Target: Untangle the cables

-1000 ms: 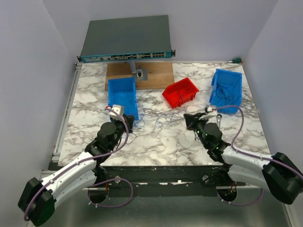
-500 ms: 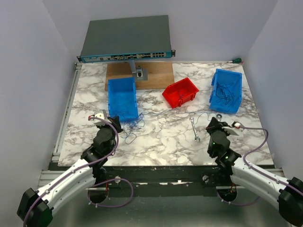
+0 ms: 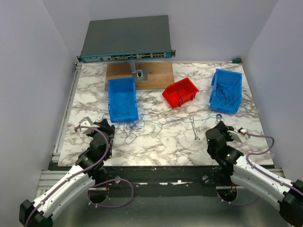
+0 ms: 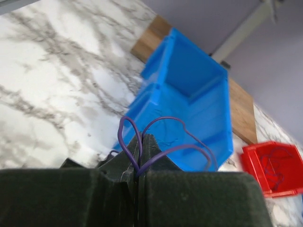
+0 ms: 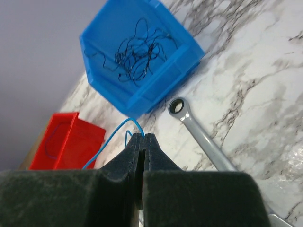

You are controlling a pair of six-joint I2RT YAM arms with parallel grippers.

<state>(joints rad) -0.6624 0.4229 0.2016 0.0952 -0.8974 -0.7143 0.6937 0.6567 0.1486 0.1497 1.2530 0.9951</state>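
Observation:
The cables are thin blue strands in loose loops (image 3: 129, 131) on the marble in front of the left blue bin (image 3: 123, 100). One strand runs right across the table (image 3: 163, 121). My left gripper (image 3: 107, 126) is shut on violet-blue wire loops (image 4: 163, 120), which rise from its closed tips (image 4: 140, 137). My right gripper (image 3: 219, 128) is shut on a thin blue wire (image 5: 108, 140) at its tips (image 5: 143, 136). Dark wires (image 5: 139, 52) lie tangled in the right blue bin (image 3: 226, 90).
A silver wrench (image 3: 194, 129) lies on the marble just left of my right gripper and shows in the right wrist view (image 5: 201, 137). A red bin (image 3: 181, 92) stands mid-table. A wooden board (image 3: 156, 73) and a network switch (image 3: 125, 38) are at the back.
Both grippers have drawn back toward the near edge and apart, the left going left and the right going right. The blue wire is now stretched between them. The wrench is uncovered.

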